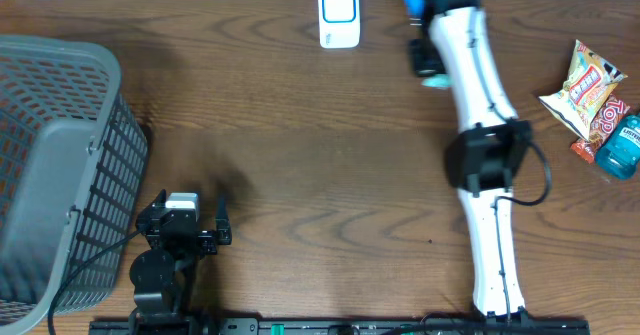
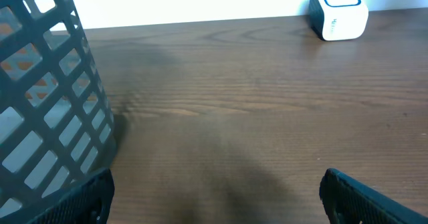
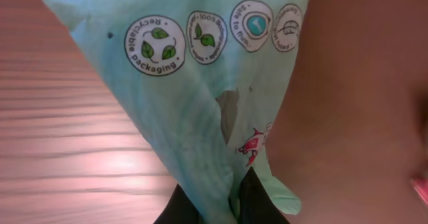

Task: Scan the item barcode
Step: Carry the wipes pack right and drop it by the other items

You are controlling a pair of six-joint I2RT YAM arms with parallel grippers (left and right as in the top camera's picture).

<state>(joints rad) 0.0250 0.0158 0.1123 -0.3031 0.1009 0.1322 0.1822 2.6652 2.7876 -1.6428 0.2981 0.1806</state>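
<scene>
1. Mint-green packet (image 3: 200,83) is pinched in the right gripper (image 3: 224,207). The two dark fingers (image 3: 179,214) are closed on its narrow tip at 6 o'clock of the right wrist view.
2. From that tip the packet fans wider toward 12 o'clock and fills the middle of the view. A row of round printed badges runs across it, and the largest reads "recyclable packaging" around a ring of leaves. A small dark mark sits near its centre, with a little red print toward 4 o'clock.
3. Behind the packet, wood grain of the tabletop (image 1: 300,175) shows at 9 o'clock. At 3 o'clock there is only a blurred brown surface that I cannot identify.
4. In the overhead view the right arm (image 1: 480,85) runs from the 6 o'clock edge up to the 12 o'clock edge. Its far end is near the white scanner (image 1: 339,15), to the scanner's right and apart from it. The packet is hard to make out from above.
5. The scanner stands at 12 o'clock on the tabletop, a white box with a blue-outlined face.
6. At 3 o'clock, well apart from the arm's tip, a printed snack bag (image 1: 585,85), a red wrapper (image 1: 592,135) and a blue bottle (image 1: 620,145) lie close together.
7. The left gripper (image 1: 185,225) sits at 7 o'clock with its jaws spread wide and nothing between them. In the left wrist view its fingers (image 2: 361,197) show only at the two lower corners.
8. A grey mesh basket (image 1: 50,155) stands at 9 o'clock, just beside the left gripper.
</scene>
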